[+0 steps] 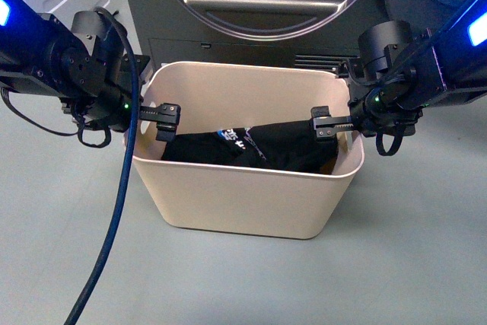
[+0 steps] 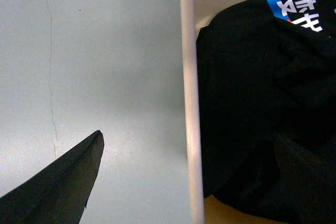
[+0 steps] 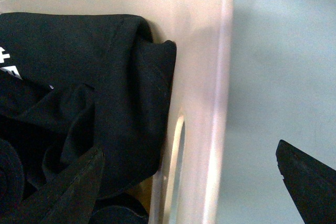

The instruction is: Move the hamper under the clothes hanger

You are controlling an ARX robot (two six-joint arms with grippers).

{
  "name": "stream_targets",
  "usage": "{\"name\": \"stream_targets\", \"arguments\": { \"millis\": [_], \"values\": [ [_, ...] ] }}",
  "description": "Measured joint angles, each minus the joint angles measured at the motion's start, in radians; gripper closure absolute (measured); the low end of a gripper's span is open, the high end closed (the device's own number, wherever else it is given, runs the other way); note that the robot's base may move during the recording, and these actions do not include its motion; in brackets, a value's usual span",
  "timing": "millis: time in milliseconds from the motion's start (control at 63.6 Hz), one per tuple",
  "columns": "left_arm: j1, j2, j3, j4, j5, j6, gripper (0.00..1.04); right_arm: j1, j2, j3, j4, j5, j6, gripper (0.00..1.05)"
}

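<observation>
The beige hamper [image 1: 243,195] stands on the grey floor in front of me, with black clothes [image 1: 259,148] inside. My left gripper [image 1: 156,121] is open and straddles the hamper's left short rim [image 2: 189,103], one finger outside, one inside over the clothes. My right gripper [image 1: 335,124] is open and straddles the right short rim [image 3: 218,129], next to the slot handle [image 3: 176,166]. The black clothes also show in the left wrist view [image 2: 262,93] and the right wrist view [image 3: 79,87]. The clothes hanger is out of view.
A dark washing machine [image 1: 259,13] with a round door stands right behind the hamper. A blue cable [image 1: 114,211] hangs from my left arm down to the floor left of the hamper. Grey floor [image 1: 411,264] lies to the front and sides.
</observation>
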Motion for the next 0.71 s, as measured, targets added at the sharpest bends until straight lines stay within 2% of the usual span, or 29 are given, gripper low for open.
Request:
{"name": "stream_targets", "arguments": {
  "millis": [314,346,487,566,707],
  "values": [
    [-0.007,0.023,0.029,-0.003,-0.003,-0.004,0.07,-0.016,0.026,0.029,-0.025,0.001,-0.004,0.07],
    [-0.009,0.024,0.031,-0.003,-0.003,-0.004,0.1,-0.018,0.03,0.035,-0.031,0.0,-0.006,0.08],
    [-0.017,0.033,0.048,-0.001,-0.033,-0.019,0.41,-0.016,0.037,0.053,-0.052,0.003,-0.008,0.35],
    [-0.019,0.034,0.048,0.001,-0.041,-0.027,0.52,-0.015,0.037,0.056,-0.06,0.006,-0.008,0.47],
    [-0.021,0.034,0.048,0.008,-0.044,-0.04,0.82,-0.011,0.037,0.056,-0.062,-0.006,-0.008,0.76]
  ]
}}
